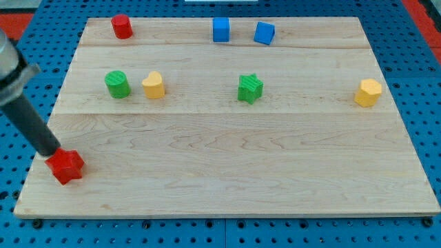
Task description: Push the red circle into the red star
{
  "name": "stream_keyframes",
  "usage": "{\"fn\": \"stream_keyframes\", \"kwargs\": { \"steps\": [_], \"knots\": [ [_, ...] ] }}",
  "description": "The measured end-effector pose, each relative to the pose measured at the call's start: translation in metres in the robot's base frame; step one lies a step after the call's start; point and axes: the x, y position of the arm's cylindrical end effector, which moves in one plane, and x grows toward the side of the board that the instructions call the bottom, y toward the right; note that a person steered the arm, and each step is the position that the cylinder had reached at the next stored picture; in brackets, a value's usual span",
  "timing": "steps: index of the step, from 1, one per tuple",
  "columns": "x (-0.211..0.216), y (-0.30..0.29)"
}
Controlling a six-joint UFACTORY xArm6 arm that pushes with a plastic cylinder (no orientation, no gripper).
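The red circle stands at the view's top left corner of the wooden board. The red star lies near the view's bottom left corner. My tip is at the star's upper left edge, touching or nearly touching it. The dark rod rises from there toward the view's upper left. The tip is far from the red circle.
A green circle and a yellow heart-like block sit left of centre. Two blue cubes stand at the top. A green star is at centre. A yellow hexagon is at the right.
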Motion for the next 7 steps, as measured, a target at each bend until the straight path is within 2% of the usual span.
{"fn": "stream_keyframes", "kwargs": {
  "steps": [1, 2, 3, 4, 5, 6, 7],
  "knots": [
    [-0.112, -0.019],
    [-0.188, 0.066],
    [-0.222, 0.154],
    [-0.300, 0.132],
    [-0.300, 0.090],
    [-0.269, 0.036],
    [-0.290, 0.028]
  ]
}}
